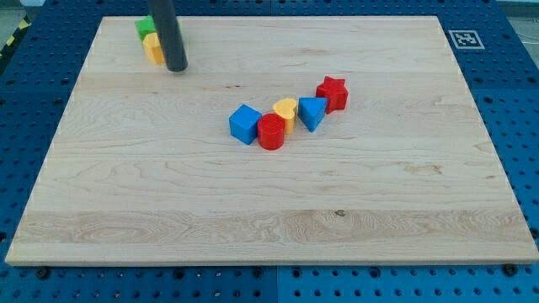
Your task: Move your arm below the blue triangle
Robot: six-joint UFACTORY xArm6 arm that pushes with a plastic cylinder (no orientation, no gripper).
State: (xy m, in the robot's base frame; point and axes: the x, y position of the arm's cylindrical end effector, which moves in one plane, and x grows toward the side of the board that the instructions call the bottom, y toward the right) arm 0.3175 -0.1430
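near the board's [253, 210] centre a red cylinder [271, 132], blue cube [244, 123], yellow heart [285, 109], blue triangle [312, 113] and red star [333, 93] cluster, while my tip [176, 69], a bare rod grasping nothing, sits by the far left corner's yellow block [153, 48] and green block [145, 27].

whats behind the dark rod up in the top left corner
Behind the rod, whose lower end is my tip, sit a green block and a yellow block. The rod covers their right parts, so shapes stay unclear.

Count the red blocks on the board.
2. The red star is the right end of the central row; the red cylinder sits between the blue cube and the yellow heart. None appears hidden.
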